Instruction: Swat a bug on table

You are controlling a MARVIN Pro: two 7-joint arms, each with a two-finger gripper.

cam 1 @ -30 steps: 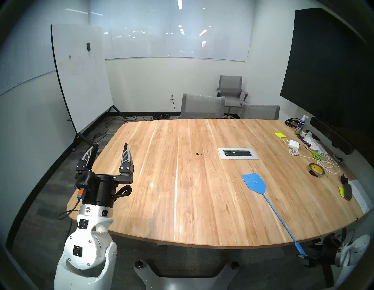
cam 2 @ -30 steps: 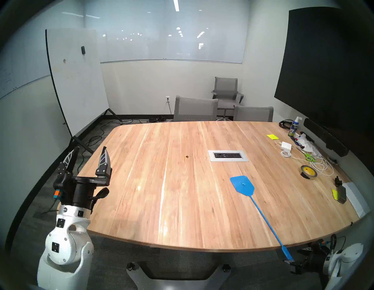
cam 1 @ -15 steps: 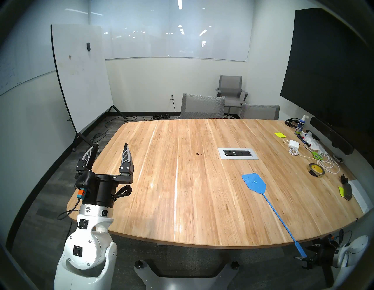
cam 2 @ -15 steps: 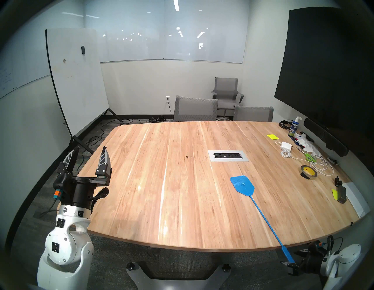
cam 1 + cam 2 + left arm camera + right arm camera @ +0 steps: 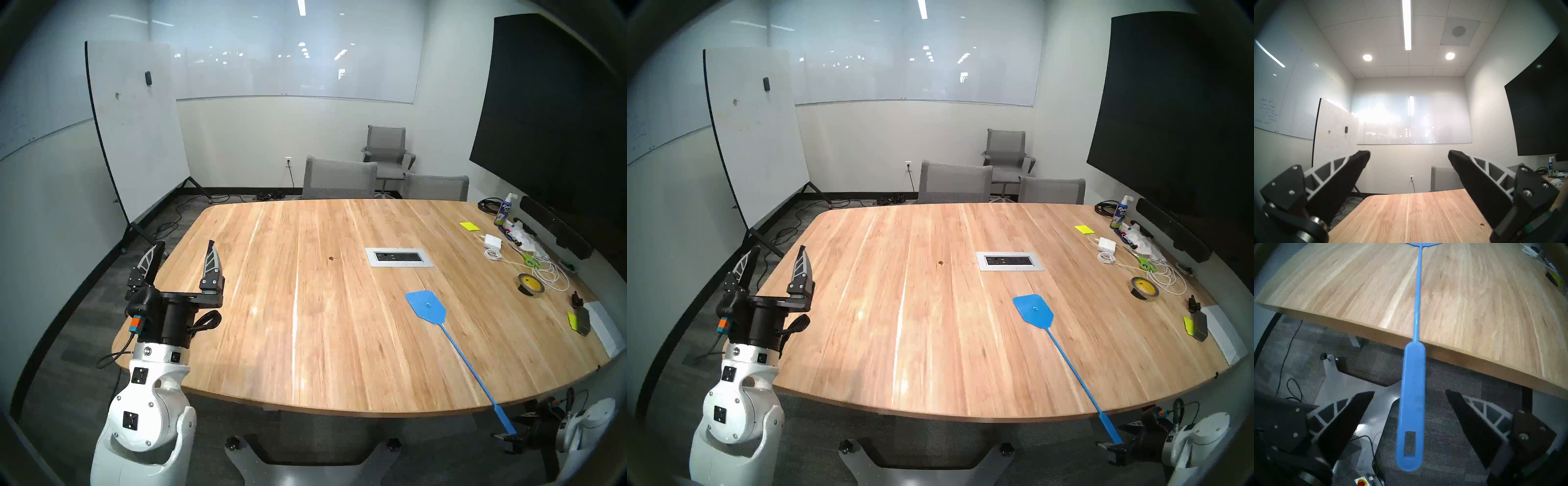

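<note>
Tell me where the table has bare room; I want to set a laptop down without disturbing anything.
The table is bare across its left half, between the left gripper and the bug, and along the near edge left of the swatter. The right edge is crowded: tape roll, cables, scissors, spray bottle.

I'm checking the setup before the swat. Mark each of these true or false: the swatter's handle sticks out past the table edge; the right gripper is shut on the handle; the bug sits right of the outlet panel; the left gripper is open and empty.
1. The swatter handle sticks out past the table edge. True.
2. The right gripper is shut on the handle. False: it is open, a finger on either side of the handle, apart from it.
3. The bug sits right of the outlet panel. False: it lies to the left.
4. The left gripper is open and empty. True.
</note>
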